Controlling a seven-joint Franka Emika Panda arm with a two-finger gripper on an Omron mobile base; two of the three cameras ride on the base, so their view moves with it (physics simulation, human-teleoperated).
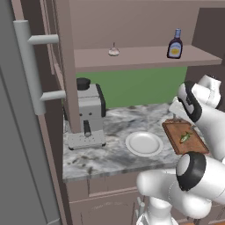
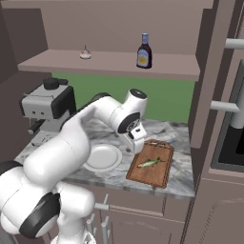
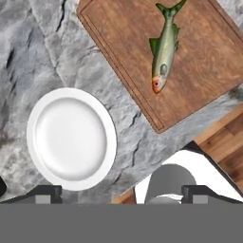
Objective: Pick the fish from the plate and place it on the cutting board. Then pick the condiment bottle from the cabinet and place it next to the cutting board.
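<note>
Fish [image 1: 185, 137] lay on cutting board [image 1: 184, 136], right of plate [image 1: 144, 143] on marbled desk [image 1: 110, 154]. Condiment bottle [image 1: 175, 45] stood upright on cabinet [image 1: 132, 58] shelf. Coffee machine [image 1: 87, 116] sat left of plate, well apart from board.

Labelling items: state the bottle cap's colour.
Blue, on the bottle standing on the shelf; right base view shows it best.

Bare marble bench [image 3: 57, 52] lies open between the plate [image 3: 71, 138] and the cutting board [image 3: 199, 66], while on the cabinet [image 2: 200, 71] shelf the condiment bottle [image 2: 144, 51] stands well apart from the small garlic [image 2: 86, 54], with tall side panels closing both ends.
</note>
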